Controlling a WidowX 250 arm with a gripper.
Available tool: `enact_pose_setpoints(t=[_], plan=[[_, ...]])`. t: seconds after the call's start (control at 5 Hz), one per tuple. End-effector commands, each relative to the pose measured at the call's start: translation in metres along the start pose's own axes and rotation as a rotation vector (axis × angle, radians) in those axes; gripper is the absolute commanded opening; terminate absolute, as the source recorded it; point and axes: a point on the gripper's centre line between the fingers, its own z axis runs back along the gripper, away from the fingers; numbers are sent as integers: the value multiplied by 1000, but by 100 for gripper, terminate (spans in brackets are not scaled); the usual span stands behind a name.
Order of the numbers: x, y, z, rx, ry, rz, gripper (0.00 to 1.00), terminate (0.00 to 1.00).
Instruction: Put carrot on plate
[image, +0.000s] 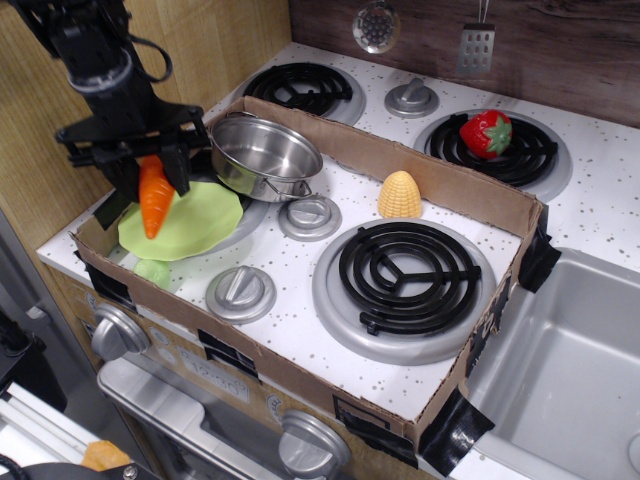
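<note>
Pincer-held carrot (153, 200) over plate (200, 225)

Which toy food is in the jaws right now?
The carrot, orange and tapered, hanging over the plate. The corn and strawberry sit untouched on the stove.

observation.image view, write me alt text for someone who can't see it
A black robot gripper holds an orange toy carrot point-down over a lime-green plate at the left of a toy stove boxed in cardboard. A steel pot sits beside the plate, yellow corn farther right, a strawberry on a back burner.
</note>
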Motion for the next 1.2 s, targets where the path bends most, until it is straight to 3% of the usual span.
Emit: enact_pose_setpoints(t=[0.0, 0.2, 0.4, 0.6, 1.0], plan=[[21, -13, -14, -47, -24, -52, 0, 0], [23, -14, -16, -55, -37, -54, 0, 0], [23, -12, -7, -67, -50, -67, 100, 0], [27, -15, 9, -19, -54, -126, 100, 0], [37, -56, 90, 193, -20, -204, 100, 0]])
